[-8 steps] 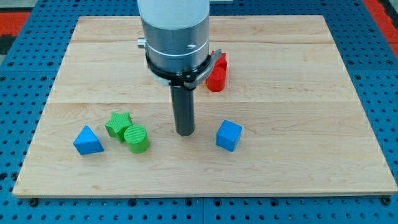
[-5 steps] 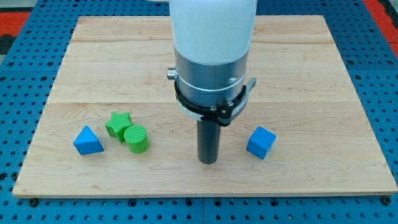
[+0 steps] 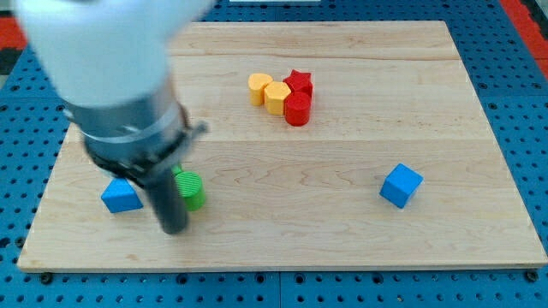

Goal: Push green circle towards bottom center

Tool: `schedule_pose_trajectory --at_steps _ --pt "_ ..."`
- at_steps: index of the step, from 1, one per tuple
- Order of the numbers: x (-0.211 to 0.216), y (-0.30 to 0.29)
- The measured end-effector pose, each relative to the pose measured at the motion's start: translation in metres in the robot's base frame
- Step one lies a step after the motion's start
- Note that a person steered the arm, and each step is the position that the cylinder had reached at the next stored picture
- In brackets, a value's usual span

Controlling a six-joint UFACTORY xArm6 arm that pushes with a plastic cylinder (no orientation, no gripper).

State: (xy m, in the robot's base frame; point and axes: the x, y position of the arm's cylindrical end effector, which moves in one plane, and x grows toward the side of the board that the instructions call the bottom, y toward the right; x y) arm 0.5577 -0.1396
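Observation:
The green circle (image 3: 190, 190) lies on the wooden board (image 3: 342, 214) at the lower left. My tip (image 3: 174, 228) is down on the board just below and left of it, close to or touching it; the rod is motion-blurred. The arm hides the green star. A blue triangle (image 3: 119, 196) lies just left of the rod.
A blue cube (image 3: 401, 186) lies at the right. A cluster sits at the top centre: two yellow blocks (image 3: 260, 88) (image 3: 276, 97), a red star (image 3: 299, 82) and a red cylinder (image 3: 297, 109).
The arm swept from the board's bottom middle to the lower left. The blue cube has slid further right. The cluster at top centre, hidden before, now shows.

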Motion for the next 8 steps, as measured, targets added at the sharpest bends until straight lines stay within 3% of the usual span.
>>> schedule_pose_trajectory --at_steps 1,3,4,6,8 --pt "-0.03 0.013" --pt "-0.036 0.106" --pt "-0.046 0.047" --pt "-0.071 0.121" --pt "-0.081 0.154"
